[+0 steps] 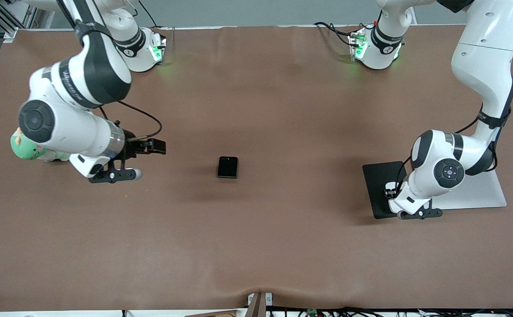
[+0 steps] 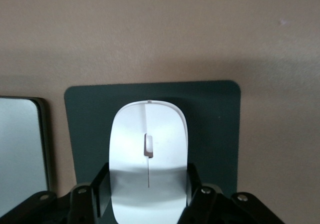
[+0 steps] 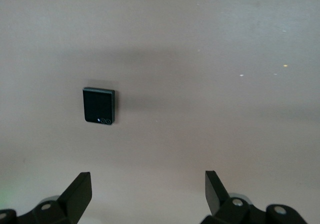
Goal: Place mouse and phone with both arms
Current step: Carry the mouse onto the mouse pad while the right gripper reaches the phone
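Brown tabletop; left pincer (image 2: 148, 194) grips glossy white mouse (image 2: 148, 149).

Phone (image 1: 227, 167) lies mid table (image 1: 256, 246). Pad (image 1: 382, 187) at phone's 3 o'clock, toward left arm's end, w/ a plate (image 1: 481, 193) just beside it. Mouse (image 2: 148, 154) sits over pad. Plush toy (image 1: 30, 149) at phone's 9 o'clock, toward right arm's end.

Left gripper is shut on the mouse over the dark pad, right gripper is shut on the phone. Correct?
Not quite. The right gripper is open and holds nothing: the right wrist view shows its fingers spread, with the phone lying on the table. The rest holds: the left gripper is shut on the mouse over the dark pad.
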{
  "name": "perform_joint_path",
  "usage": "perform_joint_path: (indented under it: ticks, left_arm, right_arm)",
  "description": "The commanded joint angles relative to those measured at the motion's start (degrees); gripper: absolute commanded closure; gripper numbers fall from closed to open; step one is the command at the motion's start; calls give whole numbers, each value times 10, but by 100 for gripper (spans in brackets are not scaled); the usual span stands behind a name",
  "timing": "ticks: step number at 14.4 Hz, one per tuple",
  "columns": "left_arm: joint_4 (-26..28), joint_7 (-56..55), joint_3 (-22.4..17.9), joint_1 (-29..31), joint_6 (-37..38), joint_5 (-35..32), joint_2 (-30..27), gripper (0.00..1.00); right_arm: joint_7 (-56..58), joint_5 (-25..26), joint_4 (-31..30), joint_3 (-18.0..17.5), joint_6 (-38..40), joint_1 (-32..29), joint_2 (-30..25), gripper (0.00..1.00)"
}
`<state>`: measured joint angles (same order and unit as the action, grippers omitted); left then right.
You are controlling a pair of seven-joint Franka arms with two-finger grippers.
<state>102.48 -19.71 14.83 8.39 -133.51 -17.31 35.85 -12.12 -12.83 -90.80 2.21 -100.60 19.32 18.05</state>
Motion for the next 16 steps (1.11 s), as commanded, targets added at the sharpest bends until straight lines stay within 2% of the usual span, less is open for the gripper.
perform_joint_path:
  ticks: [1, 6, 11, 12, 15, 16]
  left_arm:
    - [39, 11, 7, 15, -32, -15, -19, 65]
    - [53, 12, 8, 19, -44, -15, -17, 63]
    - [60, 12, 9, 19, -45, -15, -18, 56]
    - [60, 12, 9, 20, -45, -15, -18, 51]
    - [59, 12, 9, 19, -45, -15, -17, 0]
    - [58, 12, 9, 20, -45, -15, -18, 0]
  right_arm:
    - [-66, -5, 3, 6, -41, 48, 28, 0]
    - [-112, -3, 3, 6, -102, 92, 75, 0]
    - [-161, 5, 3, 9, -147, 139, 122, 0]
    - [-179, 15, 3, 9, -158, 146, 134, 0]
    - [-211, 41, 3, 8, -188, 157, 160, 0]
    - [-211, 41, 3, 8, -196, 158, 167, 0]
